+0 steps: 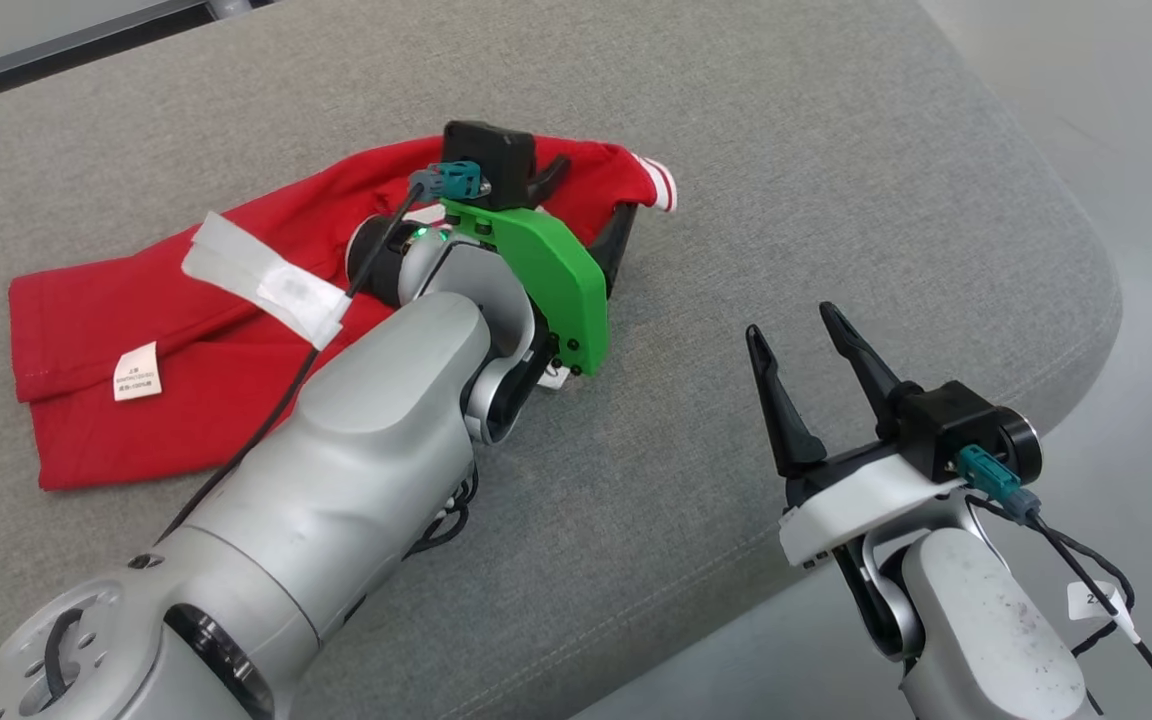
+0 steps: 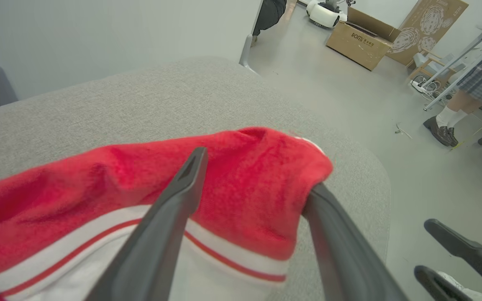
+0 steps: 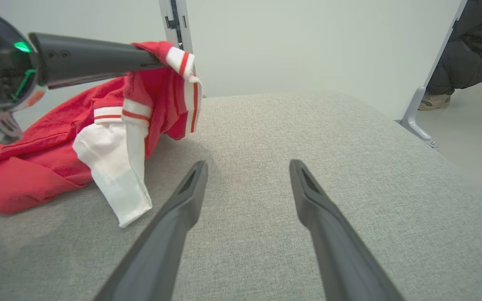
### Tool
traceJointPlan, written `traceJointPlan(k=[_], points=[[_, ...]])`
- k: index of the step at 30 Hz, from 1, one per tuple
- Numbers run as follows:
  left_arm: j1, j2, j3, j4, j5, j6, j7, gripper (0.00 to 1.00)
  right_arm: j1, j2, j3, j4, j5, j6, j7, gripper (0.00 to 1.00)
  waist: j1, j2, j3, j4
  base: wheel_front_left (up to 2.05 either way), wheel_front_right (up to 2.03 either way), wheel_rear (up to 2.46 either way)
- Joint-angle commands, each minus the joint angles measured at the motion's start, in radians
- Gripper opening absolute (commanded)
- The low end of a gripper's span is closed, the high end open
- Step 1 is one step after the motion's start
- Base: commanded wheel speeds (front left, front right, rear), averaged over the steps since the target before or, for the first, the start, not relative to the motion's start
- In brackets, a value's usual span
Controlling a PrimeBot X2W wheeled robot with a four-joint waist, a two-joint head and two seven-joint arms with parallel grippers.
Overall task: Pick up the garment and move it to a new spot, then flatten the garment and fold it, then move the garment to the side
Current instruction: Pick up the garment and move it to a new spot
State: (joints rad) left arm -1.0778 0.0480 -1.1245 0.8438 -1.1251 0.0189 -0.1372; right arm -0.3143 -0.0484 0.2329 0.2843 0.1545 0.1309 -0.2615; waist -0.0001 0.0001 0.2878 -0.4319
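Standing wide apart, the fingers of the left end effector (image 2: 257, 171) hold nothing pinched, though the red garment's (image 1: 136, 300) sleeve is draped over one finger (image 3: 98, 58) and hangs off its tip. The right end effector (image 1: 793, 325) is also wide open and empty, hovering over the bare grey desk (image 1: 736, 150), well apart from the cloth. The garment lies partly folded on the desk's left part, with a white striped cuff (image 3: 115, 167) turned out.

This looks like a let-go within the folding step, with the garment already partly folded. The next move calls for slipping the finger clear without dragging the sleeve, then taking the edges to fold the cloth further.

A white tag (image 1: 137, 371) carries print too small to read. A cardboard box (image 2: 360, 42) shows a word like "DOMI".
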Motion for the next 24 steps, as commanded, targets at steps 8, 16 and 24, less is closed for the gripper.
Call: traceJointPlan(k=[8, 16, 24], points=[[-0.005, 0.004, -0.107, 0.000, -0.048, 0.001, 0.109, 1.00, -0.018, -0.002, 0.006, 0.017, -0.014, 0.000, -0.003, 1.00, 0.0001, -0.0001, -0.022, 0.036, 0.00, 0.00, 0.00], [0.016, 0.004, -0.148, -0.024, -0.018, 0.006, 0.160, 1.00, -0.005, -0.002, -0.003, 0.014, -0.006, 0.000, -0.003, 1.00, 0.0001, -0.0001, -0.012, 0.032, 0.00, 0.00, 0.00], [-0.004, 0.004, -0.152, -0.013, -0.015, 0.000, 0.075, 1.00, 0.015, -0.002, -0.055, 0.032, -0.030, 0.000, -0.003, 1.00, 0.0001, -0.0001, -0.034, 0.095, 0.00, 0.00, 0.00]])
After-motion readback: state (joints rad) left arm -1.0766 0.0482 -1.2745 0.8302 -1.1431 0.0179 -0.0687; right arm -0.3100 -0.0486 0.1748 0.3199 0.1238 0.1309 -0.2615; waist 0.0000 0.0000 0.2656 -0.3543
